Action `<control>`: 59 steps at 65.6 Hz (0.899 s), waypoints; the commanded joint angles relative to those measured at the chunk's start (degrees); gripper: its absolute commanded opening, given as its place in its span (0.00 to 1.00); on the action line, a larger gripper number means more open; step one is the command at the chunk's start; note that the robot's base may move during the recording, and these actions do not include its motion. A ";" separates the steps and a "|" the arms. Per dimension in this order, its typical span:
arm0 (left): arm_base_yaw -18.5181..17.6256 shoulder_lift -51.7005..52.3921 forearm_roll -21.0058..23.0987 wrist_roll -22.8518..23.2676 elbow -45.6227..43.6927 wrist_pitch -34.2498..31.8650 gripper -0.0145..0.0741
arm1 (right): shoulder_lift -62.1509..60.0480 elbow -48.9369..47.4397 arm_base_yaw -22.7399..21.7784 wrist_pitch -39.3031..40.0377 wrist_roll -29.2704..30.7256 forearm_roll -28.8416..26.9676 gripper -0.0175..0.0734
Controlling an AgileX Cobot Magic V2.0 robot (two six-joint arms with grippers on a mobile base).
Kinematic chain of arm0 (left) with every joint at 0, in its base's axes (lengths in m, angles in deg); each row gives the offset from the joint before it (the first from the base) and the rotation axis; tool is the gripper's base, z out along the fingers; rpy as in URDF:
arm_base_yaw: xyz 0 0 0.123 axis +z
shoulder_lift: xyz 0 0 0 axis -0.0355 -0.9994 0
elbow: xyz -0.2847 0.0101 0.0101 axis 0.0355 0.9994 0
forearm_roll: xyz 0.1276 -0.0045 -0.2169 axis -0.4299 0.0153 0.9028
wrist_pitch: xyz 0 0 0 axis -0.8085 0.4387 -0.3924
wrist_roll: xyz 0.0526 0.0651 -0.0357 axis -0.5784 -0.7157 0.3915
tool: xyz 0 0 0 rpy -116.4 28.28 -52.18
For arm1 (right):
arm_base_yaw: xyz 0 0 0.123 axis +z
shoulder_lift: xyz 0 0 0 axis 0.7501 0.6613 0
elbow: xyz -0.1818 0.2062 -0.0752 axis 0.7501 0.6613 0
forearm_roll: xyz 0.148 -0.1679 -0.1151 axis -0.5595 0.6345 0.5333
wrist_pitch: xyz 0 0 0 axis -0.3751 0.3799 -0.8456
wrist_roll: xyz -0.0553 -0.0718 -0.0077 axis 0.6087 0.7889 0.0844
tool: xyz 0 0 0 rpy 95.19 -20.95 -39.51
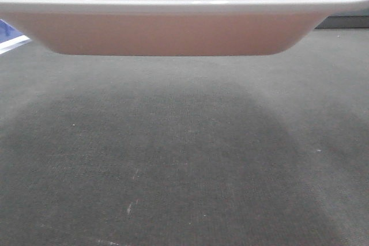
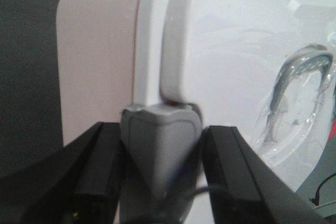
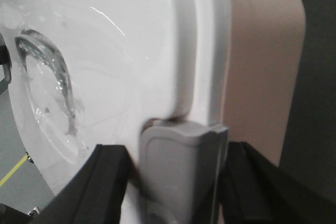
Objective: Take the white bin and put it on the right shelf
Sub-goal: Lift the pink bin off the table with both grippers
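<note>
The white bin (image 1: 173,30) hangs lifted above the grey carpet, its pinkish translucent body and white rim filling the top of the front view. In the left wrist view my left gripper (image 2: 160,171) is shut on the grey handle clip (image 2: 160,145) at one end of the white bin (image 2: 100,56). On the opposite end, my right gripper (image 3: 181,182) is shut on the other grey clip (image 3: 181,166) of the white bin (image 3: 260,61). The glossy lid (image 2: 226,66) shows reflections. The right shelf is out of view.
Grey carpet floor (image 1: 184,159) spreads below the bin, darkened by its shadow. A blue object (image 1: 8,33) shows at the far left edge. A yellow floor line (image 3: 13,170) appears in the right wrist view.
</note>
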 commanded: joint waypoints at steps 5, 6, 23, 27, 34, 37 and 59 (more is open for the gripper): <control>-1.36 1.07 9.42 -0.34 -1.69 11.68 0.37 | -1.43 -1.97 1.14 -13.01 0.91 -13.41 0.66; -1.36 1.07 9.42 -0.34 -1.69 11.68 0.37 | -1.43 -1.97 1.14 -12.95 0.91 -13.41 0.66; -1.36 1.07 9.42 -0.34 -1.69 11.57 0.37 | -1.43 -1.97 1.14 -12.20 0.91 -13.41 0.66; -1.36 1.07 9.42 -0.34 -1.69 11.48 0.37 | -1.43 -1.97 1.14 -11.82 0.91 -13.41 0.66; -1.36 1.07 9.42 -0.34 -1.69 11.48 0.37 | -1.43 -1.97 1.14 -11.66 0.91 -13.41 0.66; -1.36 1.07 9.42 -0.34 -1.69 11.48 0.37 | -1.43 -1.97 1.14 -11.66 0.91 -13.41 0.66; -1.36 1.07 9.42 -0.34 -1.69 11.48 0.37 | -1.43 -1.97 1.14 -11.66 0.91 -13.41 0.66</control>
